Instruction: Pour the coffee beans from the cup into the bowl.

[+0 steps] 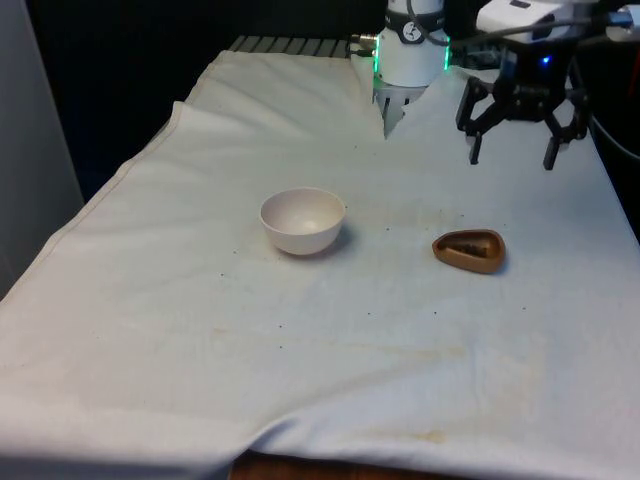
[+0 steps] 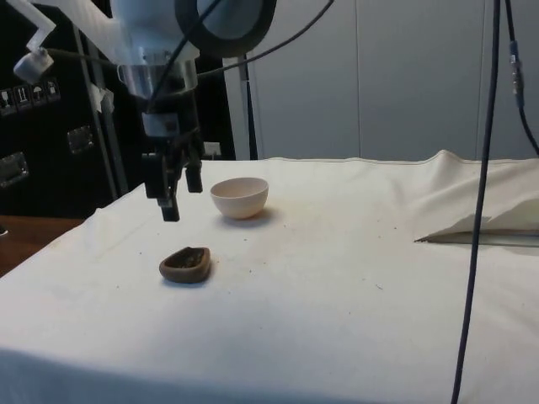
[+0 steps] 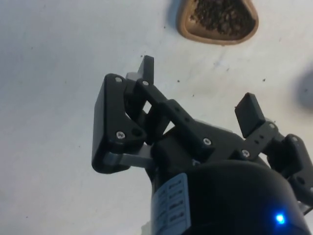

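Note:
A small brown wooden cup [image 1: 469, 250] with rounded corners sits on the white cloth at the front view's right, and dark coffee beans fill it [image 3: 218, 18]. The same cup [image 2: 185, 264] lies low and near in the side view. A pale empty bowl [image 1: 303, 220] stands near the middle of the table, to the cup's left in the front view [image 2: 240, 197]. My gripper [image 1: 512, 154] hangs open above the cloth, behind the cup and higher than it [image 2: 179, 195]. Nothing is between its fingers [image 3: 247, 113].
The white cloth [image 1: 200, 330] covers most of the table, with a raised fold [image 2: 472, 223] near the robot's base. A few loose dark specks lie scattered on the cloth around the cup. A black cable [image 2: 480, 202] hangs down in the side view.

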Available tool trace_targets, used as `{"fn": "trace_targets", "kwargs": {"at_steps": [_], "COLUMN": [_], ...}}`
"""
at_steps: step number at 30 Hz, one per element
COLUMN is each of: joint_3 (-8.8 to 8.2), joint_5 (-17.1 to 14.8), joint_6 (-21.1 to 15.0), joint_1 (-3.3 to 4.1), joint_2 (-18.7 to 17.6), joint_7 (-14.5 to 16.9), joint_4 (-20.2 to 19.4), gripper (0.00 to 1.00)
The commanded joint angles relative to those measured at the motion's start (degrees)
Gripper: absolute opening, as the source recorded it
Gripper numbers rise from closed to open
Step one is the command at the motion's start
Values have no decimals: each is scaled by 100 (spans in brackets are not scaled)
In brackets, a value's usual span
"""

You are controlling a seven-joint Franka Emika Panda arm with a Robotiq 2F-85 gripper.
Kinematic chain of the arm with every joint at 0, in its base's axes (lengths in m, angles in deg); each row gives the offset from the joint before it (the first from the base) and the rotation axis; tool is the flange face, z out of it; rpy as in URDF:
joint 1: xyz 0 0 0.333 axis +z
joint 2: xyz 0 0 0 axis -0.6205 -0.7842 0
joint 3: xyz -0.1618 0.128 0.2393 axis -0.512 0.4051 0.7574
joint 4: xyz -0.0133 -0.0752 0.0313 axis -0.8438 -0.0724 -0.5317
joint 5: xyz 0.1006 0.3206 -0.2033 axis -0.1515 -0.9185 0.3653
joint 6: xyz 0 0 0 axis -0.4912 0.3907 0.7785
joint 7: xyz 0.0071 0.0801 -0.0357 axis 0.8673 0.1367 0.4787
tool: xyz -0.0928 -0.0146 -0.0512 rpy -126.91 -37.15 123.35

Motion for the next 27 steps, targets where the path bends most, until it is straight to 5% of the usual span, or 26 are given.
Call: {"fn": "trace_targets", "kwargs": {"at_steps": [1,3,4,11,12,13,20,21,27], "joint_3": [-34,17,-17,52,97,57,86,126,132], "joint_5": [160,109,264,659,602,699,837,802,934], "joint_6": [-74,-52,-103,-92,-80,-92,-103,-80,-132], "joint_1": [52,0,52,63,11,63,92,52,109], "joint_2": [-92,-69,-166,-533,-498,-584,-928,-900,-1157], "joint_7": [-126,-74,-201,-561,-487,-602,-940,-865,-1180], "joint_4": [52,29,97,367,332,407,665,636,814], "gripper": [100,100,100,100,100,100,100,100,100]}}
